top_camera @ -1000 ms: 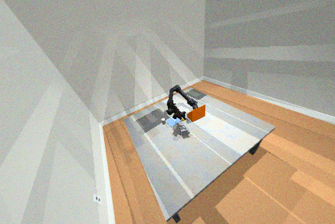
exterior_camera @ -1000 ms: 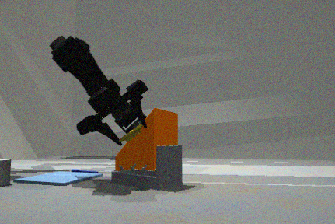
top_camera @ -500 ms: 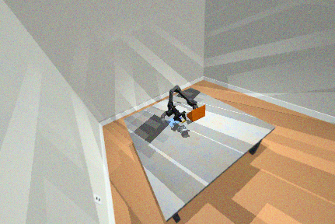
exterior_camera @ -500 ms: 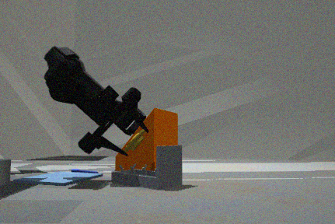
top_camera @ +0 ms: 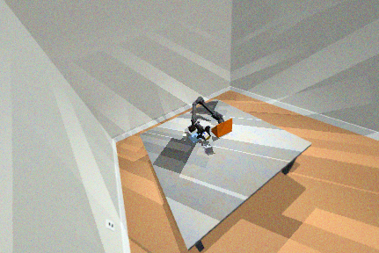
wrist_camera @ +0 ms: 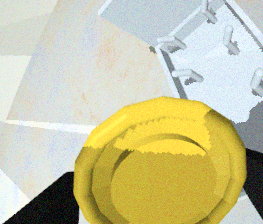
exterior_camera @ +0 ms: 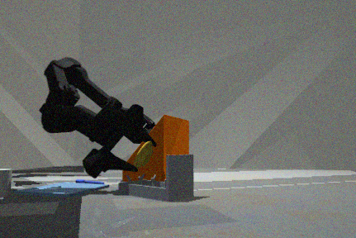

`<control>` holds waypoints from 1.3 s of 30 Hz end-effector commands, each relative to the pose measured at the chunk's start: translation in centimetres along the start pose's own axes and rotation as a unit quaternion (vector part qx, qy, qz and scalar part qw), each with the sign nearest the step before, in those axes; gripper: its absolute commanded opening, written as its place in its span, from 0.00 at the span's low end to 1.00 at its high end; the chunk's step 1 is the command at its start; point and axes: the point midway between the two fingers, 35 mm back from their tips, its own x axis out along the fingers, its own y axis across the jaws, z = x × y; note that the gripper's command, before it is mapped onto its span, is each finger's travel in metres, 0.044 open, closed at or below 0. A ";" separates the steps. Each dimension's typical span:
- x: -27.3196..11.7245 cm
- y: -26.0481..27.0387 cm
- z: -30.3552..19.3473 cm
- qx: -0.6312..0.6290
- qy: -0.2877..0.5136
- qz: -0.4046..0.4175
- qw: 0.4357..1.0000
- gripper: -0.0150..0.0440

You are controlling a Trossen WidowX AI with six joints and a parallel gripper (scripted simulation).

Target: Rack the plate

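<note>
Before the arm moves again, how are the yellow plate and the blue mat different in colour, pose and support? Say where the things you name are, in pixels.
The plate point(exterior_camera: 144, 154) point(wrist_camera: 164, 175) is yellow, while the mat point(exterior_camera: 64, 188) is light blue. The plate is round; the mat has straight edges. The plate is held up, steeply tilted, in the gripper point(exterior_camera: 145, 156), whereas the mat lies flat on the table point(top_camera: 251, 162) point(exterior_camera: 252, 215). Neither one stands in the dish rack point(exterior_camera: 180, 178) point(wrist_camera: 232, 65).

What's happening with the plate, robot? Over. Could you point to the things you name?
Fingers point(exterior_camera: 146, 156) shut on yellow plate point(exterior_camera: 144, 154) point(wrist_camera: 164, 180). Plate tilted, above dish rack point(exterior_camera: 180, 178) point(wrist_camera: 217, 65), not in slot. Orange block point(exterior_camera: 176, 138) point(top_camera: 222, 128) close by.
</note>
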 end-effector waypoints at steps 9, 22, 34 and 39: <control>0.0 -0.7 -0.5 -0.119 -0.096 0.011 0.988 0.25; -0.6 -1.6 -1.1 -0.258 -0.201 -0.029 0.945 0.25; -1.6 -2.2 -1.8 -0.378 -0.277 -0.105 0.877 0.25; -1.7 -2.2 -1.9 -0.384 -0.281 -0.111 0.873 0.25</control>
